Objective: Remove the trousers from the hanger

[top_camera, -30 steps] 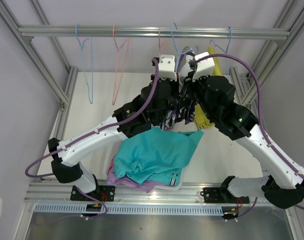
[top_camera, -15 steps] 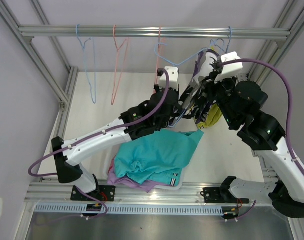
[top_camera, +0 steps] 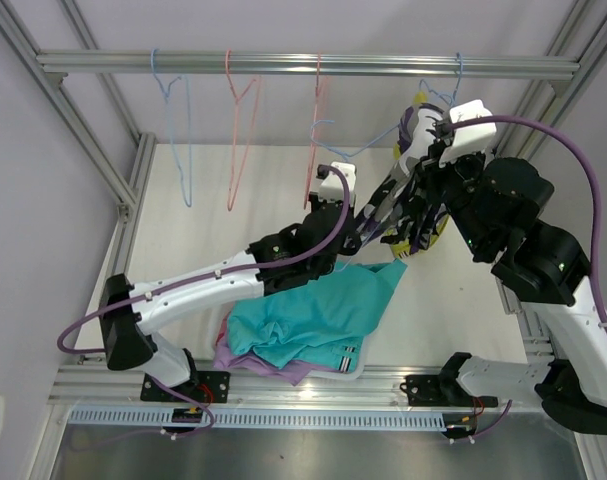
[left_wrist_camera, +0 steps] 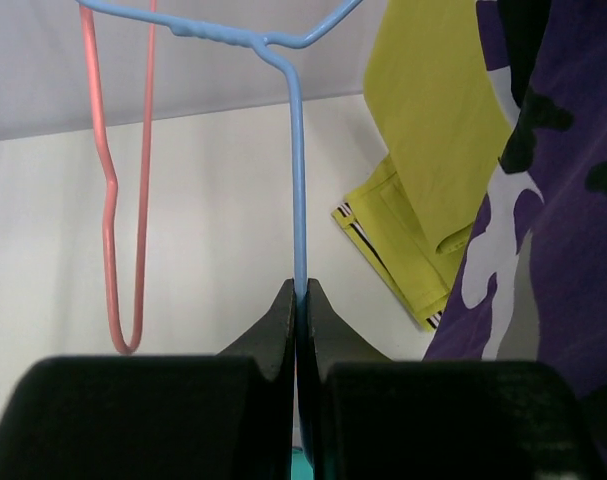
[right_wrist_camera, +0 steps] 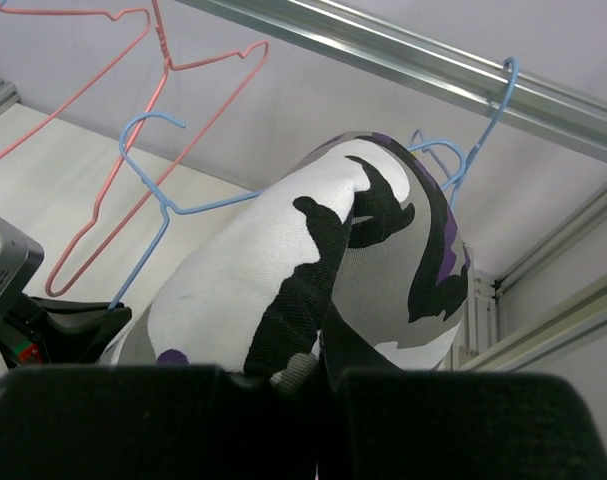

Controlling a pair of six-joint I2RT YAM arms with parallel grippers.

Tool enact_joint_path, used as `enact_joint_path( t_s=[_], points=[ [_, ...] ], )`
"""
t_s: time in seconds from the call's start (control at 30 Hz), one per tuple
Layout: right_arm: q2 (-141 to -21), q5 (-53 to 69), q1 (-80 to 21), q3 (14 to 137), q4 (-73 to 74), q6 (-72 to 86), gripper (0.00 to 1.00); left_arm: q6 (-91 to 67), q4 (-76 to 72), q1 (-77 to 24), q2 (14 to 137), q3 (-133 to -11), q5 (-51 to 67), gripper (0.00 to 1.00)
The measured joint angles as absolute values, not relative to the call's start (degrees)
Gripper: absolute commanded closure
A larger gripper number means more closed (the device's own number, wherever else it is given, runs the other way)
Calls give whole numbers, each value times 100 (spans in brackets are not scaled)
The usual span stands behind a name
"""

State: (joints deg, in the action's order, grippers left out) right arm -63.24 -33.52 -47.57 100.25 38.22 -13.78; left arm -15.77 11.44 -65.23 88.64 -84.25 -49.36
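Note:
My left gripper (top_camera: 340,202) is shut on the lower wire of a blue hanger (top_camera: 373,145), which is off the rail and tilted; the left wrist view shows the closed gripper (left_wrist_camera: 299,295) pinching that wire (left_wrist_camera: 298,200). My right gripper (top_camera: 425,150) is shut on the purple-white-black camouflage trousers (top_camera: 395,200), which bulge over its gripper (right_wrist_camera: 323,365) in the right wrist view (right_wrist_camera: 313,260). The mustard yellow trousers (top_camera: 428,235) hang behind them and also show in the left wrist view (left_wrist_camera: 423,150). The teal trousers (top_camera: 313,310) lie on the lilac (top_camera: 283,370) and pink-red patterned (top_camera: 226,325) ones.
A metal rail (top_camera: 283,65) crosses the back, with a blue hanger (top_camera: 168,130) and two pink hangers (top_camera: 238,130) at the left and another blue hanger (top_camera: 453,85) at the right. Frame posts (top_camera: 93,150) stand at both sides.
My right gripper has pulled the camouflage trousers up and to the right. My left gripper has dropped lower with the blue hanger, whose hook has swung left.

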Motion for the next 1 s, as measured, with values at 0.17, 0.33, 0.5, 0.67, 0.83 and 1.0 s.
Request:
enact_joint_path(
  t_s=[0.17,0.33,0.5,0.67,0.83,1.0],
  points=[
    [-6504,-3382,-4766,10471,4049,-1422,100,-1385,377,-6560,8718,-7721,-4958,100],
    [-6547,-3378,-4768,10569,4235,-1396,100,-1415,89,-6580,8700,-7332,-4954,100],
    [-6401,-3363,-4768,10307,4104,-1116,100,-1500,-84,-6702,8495,-7035,-4954,100],
    [-5957,-3358,-4766,9677,3756,-711,100,-1444,-338,-6812,8239,-6761,-4958,99],
    [-5918,-3308,-4766,9677,3680,-471,100,-1326,-1138,-6904,8062,-6331,-4823,100],
    [-6202,-3210,-4766,10160,3824,-373,100,-1293,-2215,-6899,7824,-5682,-4464,100]
  ],
)
